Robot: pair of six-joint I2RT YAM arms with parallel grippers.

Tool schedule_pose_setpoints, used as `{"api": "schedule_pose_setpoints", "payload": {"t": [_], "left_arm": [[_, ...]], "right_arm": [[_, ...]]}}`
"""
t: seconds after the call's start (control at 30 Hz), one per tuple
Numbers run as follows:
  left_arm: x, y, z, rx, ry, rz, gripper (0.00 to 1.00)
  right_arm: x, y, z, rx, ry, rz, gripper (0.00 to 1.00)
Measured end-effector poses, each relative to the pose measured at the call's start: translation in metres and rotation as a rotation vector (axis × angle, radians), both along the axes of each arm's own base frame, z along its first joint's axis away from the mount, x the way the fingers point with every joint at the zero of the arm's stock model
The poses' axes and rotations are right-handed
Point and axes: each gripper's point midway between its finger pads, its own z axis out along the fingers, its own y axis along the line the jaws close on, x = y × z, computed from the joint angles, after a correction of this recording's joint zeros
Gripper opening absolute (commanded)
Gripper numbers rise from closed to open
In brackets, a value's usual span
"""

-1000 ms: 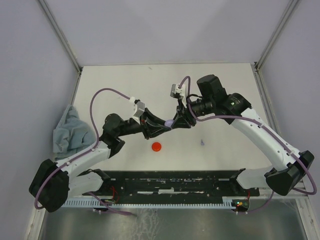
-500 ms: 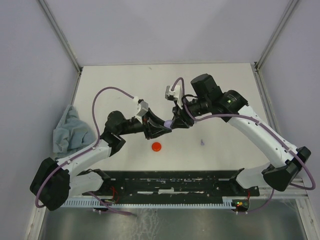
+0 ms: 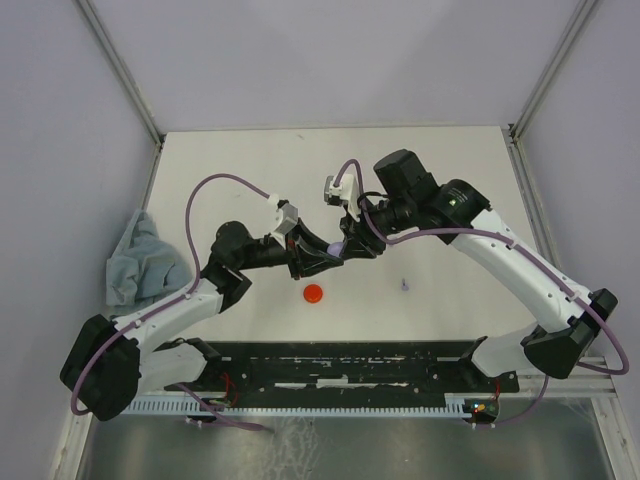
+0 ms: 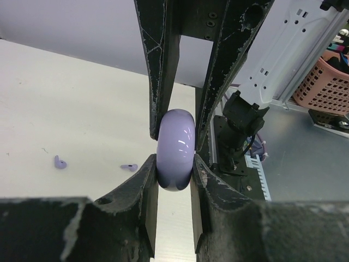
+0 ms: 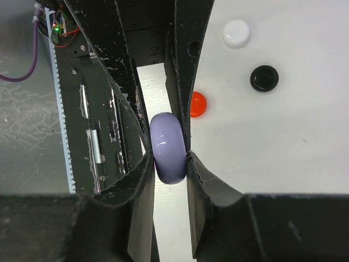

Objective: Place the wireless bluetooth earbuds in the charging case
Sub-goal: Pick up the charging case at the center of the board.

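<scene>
Two lavender earbuds (image 4: 60, 162) (image 4: 129, 167) lie loose on the white table (image 3: 450, 180), a little apart from each other and touching nothing. From overhead I can make out only a small lavender speck (image 3: 404, 285), out to the right of the red case (image 3: 314, 293) and well apart from both arms. The lavender charging case (image 4: 175, 148) is up off the table over the middle, standing on edge and caught between both grippers at once. The left gripper (image 4: 173, 169) is clenched on its lower part, one finger pressed to each flat face, and the right gripper (image 5: 170, 164) is clamped on the same case from the opposite side, so the two pairs of fingers meet tip to tip around it. I can't tell from these views whether the case's lid is open. The red case sits on the table just on the near side of the held case. Through the right wrist camera I also see a white case (image 5: 236, 33) and a black case (image 5: 264, 78) lying flat beside each other, not touching. A crumpled grey-blue cloth (image 3: 140, 262) rests at the table's left edge.
</scene>
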Motion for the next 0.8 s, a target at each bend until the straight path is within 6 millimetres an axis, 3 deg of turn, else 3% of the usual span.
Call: {"api": "schedule_pose_setpoints", "payload": {"t": [0.13,0.23,0.57,0.8], "left_arm": [[0.0012,0.0001,0.0,0.0,-0.008,0.005,0.26],[0.0024,0.0002,0.0007,-0.001,-0.014,0.013,0.26],[0.0035,0.0005,0.0022,-0.006,-0.018,0.02,0.13],[0.0053,0.0015,0.005,-0.01,-0.041,0.036,0.03]], "right_arm": [[0.0012,-0.0001,0.0003,0.0,-0.007,-0.003,0.21],[0.0025,-0.0001,0.0017,0.003,-0.015,-0.008,0.21],[0.0035,-0.0001,0.0028,0.006,-0.021,-0.016,0.24],[0.0045,0.0001,0.0052,0.022,-0.04,-0.022,0.46]]}}
